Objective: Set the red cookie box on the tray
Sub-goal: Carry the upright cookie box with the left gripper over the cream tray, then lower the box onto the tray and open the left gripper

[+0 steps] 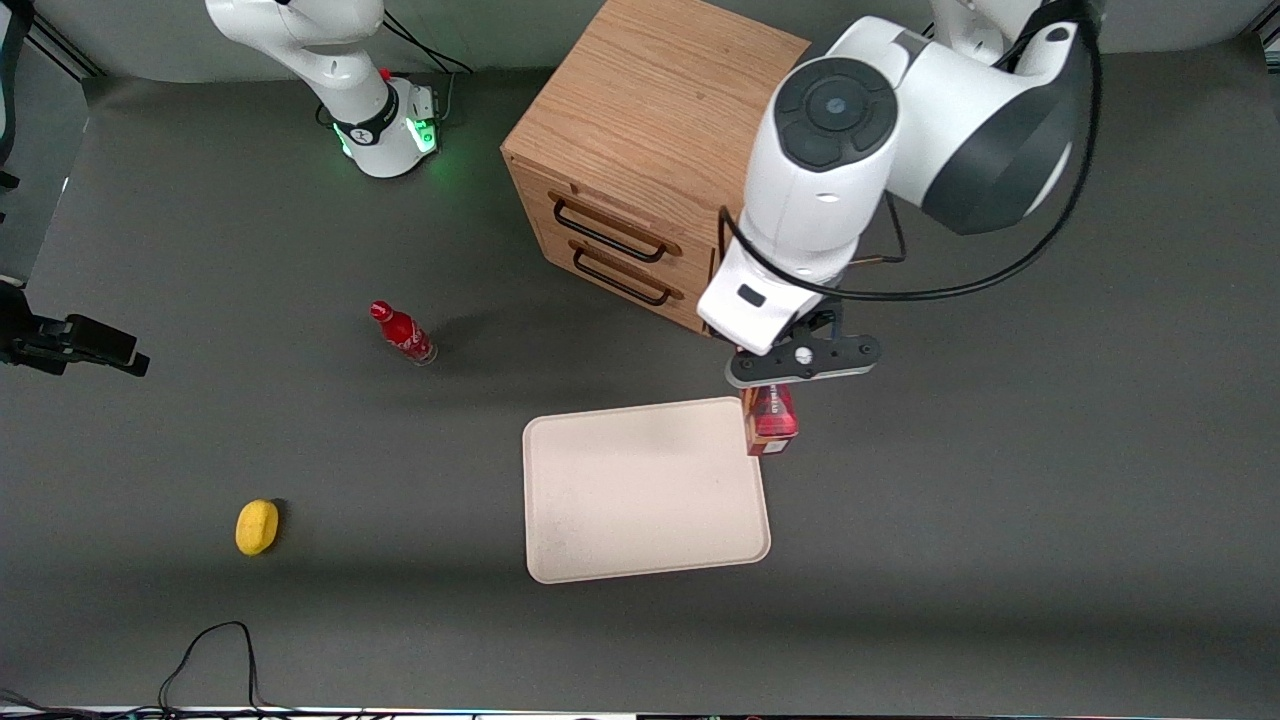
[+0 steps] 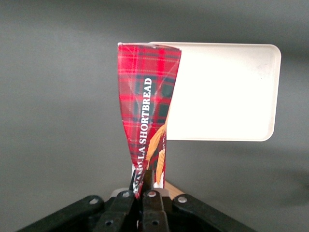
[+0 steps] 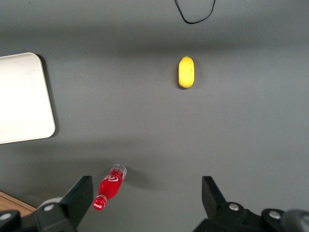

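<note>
Red cookie box (image 2: 145, 121) hangs end-down from the pincer (image 2: 145, 186), whose fingers (image 2: 153, 200) are clamped on the box's end so that the tartan cardboard is pinched to a narrow wedge there. In the front view the pincer (image 1: 772, 385) sits just above the box (image 1: 772, 420), which is held over the corner of the tray (image 1: 640, 500) that lies nearest the wooden cabinet (image 1: 640, 150); the box overlaps the tray's rim at that corner, and whether it touches the rim cannot be told. The tray lies flat on the grey counter (image 1: 1000, 500), nearer to the front camera than the cabinet, and its surface is bare. A small red soda bottle (image 1: 402, 333) stands toward the parked arm's end of the counter, and a yellow lemon-like object (image 1: 257, 527) lies nearer to the front camera than the bottle.
</note>
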`<state>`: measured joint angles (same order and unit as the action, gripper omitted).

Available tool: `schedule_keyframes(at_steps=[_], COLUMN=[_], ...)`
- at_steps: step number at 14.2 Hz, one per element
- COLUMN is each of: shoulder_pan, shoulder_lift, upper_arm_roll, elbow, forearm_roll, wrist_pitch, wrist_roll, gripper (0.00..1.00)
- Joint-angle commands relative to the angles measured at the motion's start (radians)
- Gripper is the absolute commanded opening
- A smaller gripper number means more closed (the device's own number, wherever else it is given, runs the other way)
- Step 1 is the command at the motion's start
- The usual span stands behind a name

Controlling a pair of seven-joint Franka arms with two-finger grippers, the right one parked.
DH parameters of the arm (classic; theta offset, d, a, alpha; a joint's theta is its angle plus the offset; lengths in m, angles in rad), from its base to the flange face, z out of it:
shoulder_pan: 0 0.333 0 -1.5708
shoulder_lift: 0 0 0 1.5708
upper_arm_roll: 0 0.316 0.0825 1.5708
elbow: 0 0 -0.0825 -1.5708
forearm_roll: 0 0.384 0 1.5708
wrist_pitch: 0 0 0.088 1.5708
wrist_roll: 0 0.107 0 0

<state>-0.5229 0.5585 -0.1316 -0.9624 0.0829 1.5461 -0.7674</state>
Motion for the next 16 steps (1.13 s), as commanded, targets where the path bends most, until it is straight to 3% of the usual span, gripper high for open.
schedule_keyframes(at_steps=[1, 4, 9, 16], shoulder_pan=[0.001, 0.004, 0.012, 0.032], shoulder_lift=[0.056, 0.159, 0.233, 0.343], upper_arm_roll=[0.020, 0.023, 0.029, 0.033], elbow=[0.001, -0.015, -0.160, -0.167], forearm_roll=[-0.008, -0.014, -0.006, 0.005], wrist_pitch=[0.061, 0.161, 0.379, 0.521], wrist_roll=[-0.016, -0.015, 0.008, 0.010], gripper=[0.00, 0.00, 0.00, 0.00])
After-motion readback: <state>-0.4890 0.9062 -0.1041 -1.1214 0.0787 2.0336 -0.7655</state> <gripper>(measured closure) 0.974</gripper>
